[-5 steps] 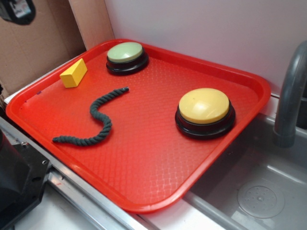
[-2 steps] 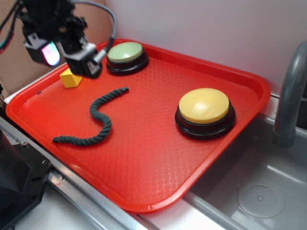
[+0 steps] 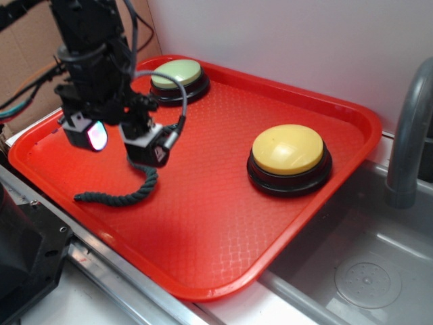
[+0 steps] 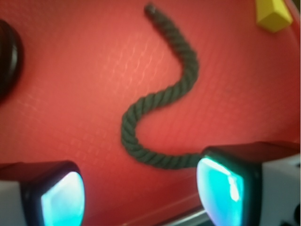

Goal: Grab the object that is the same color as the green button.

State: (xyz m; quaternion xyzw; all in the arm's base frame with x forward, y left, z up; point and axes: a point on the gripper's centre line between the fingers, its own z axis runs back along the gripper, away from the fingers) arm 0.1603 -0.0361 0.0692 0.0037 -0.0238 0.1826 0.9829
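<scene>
From my remote station: nearest the ext. cam, the dark green rope lay in an S-curve on the red tray, front-left part, one end running under the arm. Above it my tool hung with fingers spread wide; wrist cam showed the two glowing pads apart at the bottom of frame, nothing between them but tray and a bend of rope passing behind the right pad. The pads weren't touching the tray. Yellow block sat in the wrist view's top-right corner, well apart from the rope. To the right on the tray, mid-depth, stood the yellow dome button. Farthest back, near the tray's rear-left rim, was the green button, partly behind a cable. Sink and faucet lay off the tray's right side.
</scene>
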